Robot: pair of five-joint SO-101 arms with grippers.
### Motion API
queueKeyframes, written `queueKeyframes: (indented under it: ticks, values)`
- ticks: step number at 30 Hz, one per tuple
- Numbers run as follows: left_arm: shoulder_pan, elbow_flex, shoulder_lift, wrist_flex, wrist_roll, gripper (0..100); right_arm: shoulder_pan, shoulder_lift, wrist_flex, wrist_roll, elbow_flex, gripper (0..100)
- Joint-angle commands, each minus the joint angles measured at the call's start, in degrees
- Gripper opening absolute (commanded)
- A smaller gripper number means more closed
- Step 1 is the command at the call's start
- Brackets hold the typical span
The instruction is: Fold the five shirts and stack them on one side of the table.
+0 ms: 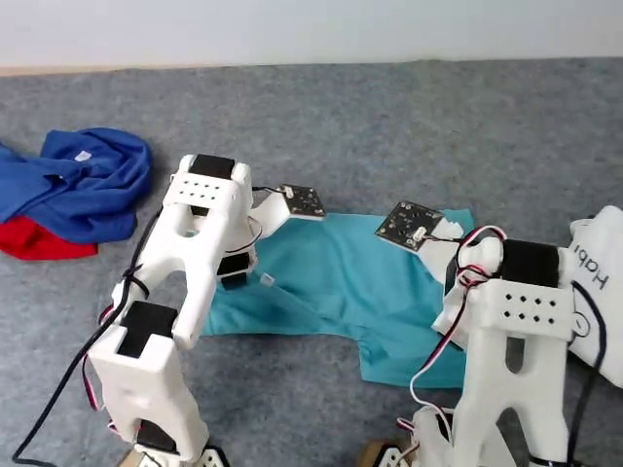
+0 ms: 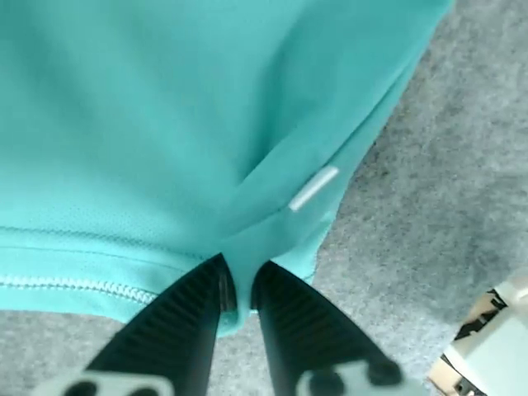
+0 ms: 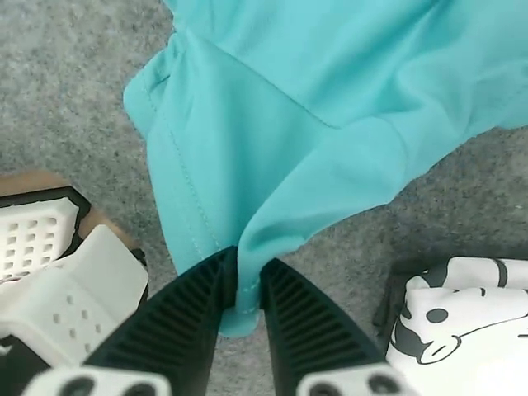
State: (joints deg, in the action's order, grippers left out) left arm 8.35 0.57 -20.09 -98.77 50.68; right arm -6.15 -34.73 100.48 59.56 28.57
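Jaws of the left gripper [image 2: 238, 279] are clenched on an edge of the teal shirt [image 1: 341, 282]. Another edge is pinched by the right gripper [image 3: 247, 272]

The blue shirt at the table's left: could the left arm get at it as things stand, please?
Probably not yet: the left hand is shut on the teal shirt, so it must release first. Otherwise nothing lies between it and the blue shirt.
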Motion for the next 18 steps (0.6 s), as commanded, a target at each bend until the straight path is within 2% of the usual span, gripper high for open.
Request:
queueKeyframes:
  ticks: [1,5,7,12,18]
  values:
    - [-0.26,0.31,3.52,-1.58,0.35,1,-0.57,-2.24,2.33,0.44,-0.35,3.8]
    - [-0.35,0.48,3.87,-1.58,0.26,6,-2.77,-2.51,2.42,0.00,-2.46,19.7]
    - [-0.44,0.48,3.87,-1.58,0.18,7,-3.65,-3.21,2.15,-1.67,-5.45,23.3]
    - [-0.53,1.01,4.75,-1.76,0.18,7,-4.09,-4.62,2.24,-1.93,-9.49,23.6]
    - [-1.85,1.10,13.98,-1.76,0.44,7,-4.09,-5.14,2.24,-2.11,-9.49,23.5]
